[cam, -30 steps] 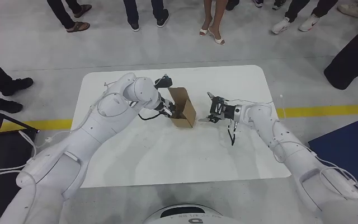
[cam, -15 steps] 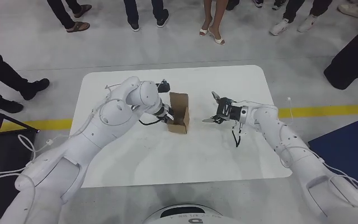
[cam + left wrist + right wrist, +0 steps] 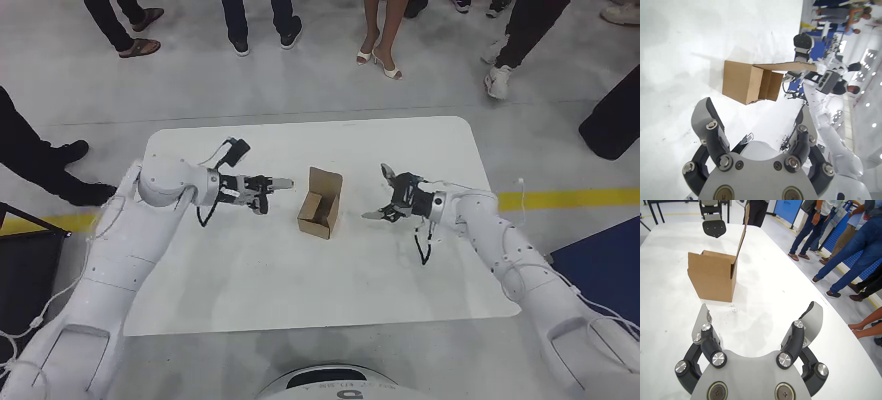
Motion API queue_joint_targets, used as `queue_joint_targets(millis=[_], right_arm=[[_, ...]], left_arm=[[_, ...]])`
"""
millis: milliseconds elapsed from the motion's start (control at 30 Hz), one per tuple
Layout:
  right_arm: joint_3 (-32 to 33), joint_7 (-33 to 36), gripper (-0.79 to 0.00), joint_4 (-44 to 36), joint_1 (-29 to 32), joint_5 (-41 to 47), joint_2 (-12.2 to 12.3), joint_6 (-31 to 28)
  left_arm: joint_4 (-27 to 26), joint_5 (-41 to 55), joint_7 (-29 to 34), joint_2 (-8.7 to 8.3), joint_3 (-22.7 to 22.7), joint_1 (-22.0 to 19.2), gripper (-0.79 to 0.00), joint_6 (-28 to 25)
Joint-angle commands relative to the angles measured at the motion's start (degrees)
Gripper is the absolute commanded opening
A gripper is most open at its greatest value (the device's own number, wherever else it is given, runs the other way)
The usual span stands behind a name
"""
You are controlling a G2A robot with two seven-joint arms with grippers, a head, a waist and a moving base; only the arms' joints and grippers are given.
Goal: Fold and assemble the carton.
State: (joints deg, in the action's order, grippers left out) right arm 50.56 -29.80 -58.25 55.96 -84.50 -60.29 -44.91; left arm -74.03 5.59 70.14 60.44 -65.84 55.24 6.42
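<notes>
A small brown carton [image 3: 320,203] stands upright in the middle of the white table [image 3: 300,280], its top open and one long lid flap raised on the far side. The left wrist view has the carton [image 3: 751,85] ahead of my left gripper [image 3: 755,111], which is open and empty. In the top view the left gripper [image 3: 280,187] sits a short way left of the carton, apart from it. My right gripper [image 3: 378,192] is open and empty, right of the carton. From the right wrist, the carton [image 3: 713,277] stands beyond the right gripper [image 3: 761,311].
The table's near half is bare white surface. Several people stand on the floor beyond the far edge [image 3: 300,125] of the table. A yellow floor line [image 3: 570,197] runs past both sides.
My left arm has let go of the carton and pulled back to the left. The carton now stands free, turned a little. The right gripper has barely moved.
</notes>
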Motion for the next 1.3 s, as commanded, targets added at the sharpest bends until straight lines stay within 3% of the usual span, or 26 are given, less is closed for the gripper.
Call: queue_joint_targets(millis=[0, 133, 433, 567, 700, 867, 933, 1100, 1267], right_arm=[[-0.30, 6.22, 0.000, -0.36, 0.46, 6.58, -0.77, 0.64], [-0.58, 18.60, 0.000, -4.50, 0.18, 8.26, -1.22, 3.30], [-0.58, 18.60, 0.000, -4.50, 0.18, 8.26, -1.22, 3.30], [1.61, 20.84, 0.000, -3.19, 1.33, 21.78, -1.56, -0.61], [4.02, 32.92, 0.000, -7.43, 4.36, 36.45, -1.42, 3.24], [5.58, 54.35, 0.000, -20.21, 8.62, 46.22, -0.77, 17.41], [6.42, 58.32, -0.114, -23.99, 10.14, 47.48, -0.43, 20.29], [8.47, 61.68, -0.172, -30.07, 13.02, 50.99, 0.07, 22.69], [7.57, 62.65, -0.286, -29.29, 12.40, 51.23, -0.37, 26.10]], left_arm=[[-0.93, 3.32, 0.66, -0.90, -4.50, 3.56, 0.000, -2.88], [-1.93, 6.11, 0.79, -1.71, -7.97, 6.92, 0.000, -4.55], [-1.93, 6.11, 0.79, -1.71, -7.97, 6.92, 0.000, -4.55], [-1.93, 6.11, 0.79, -1.71, -7.97, 6.92, 0.000, -4.55], [-1.93, 6.11, 0.79, -1.71, -7.97, 6.92, 0.000, -4.55], [-1.93, 6.11, 0.79, -1.71, -7.97, 6.92, 0.000, -4.55], [-1.93, 6.11, 0.79, -1.71, -7.97, 6.92, 0.000, -4.55], [-1.93, 6.11, 0.79, -1.71, -7.97, 6.92, 0.000, -4.55], [-1.93, 6.11, 0.79, -1.71, -7.97, 6.92, 0.000, -4.55]])
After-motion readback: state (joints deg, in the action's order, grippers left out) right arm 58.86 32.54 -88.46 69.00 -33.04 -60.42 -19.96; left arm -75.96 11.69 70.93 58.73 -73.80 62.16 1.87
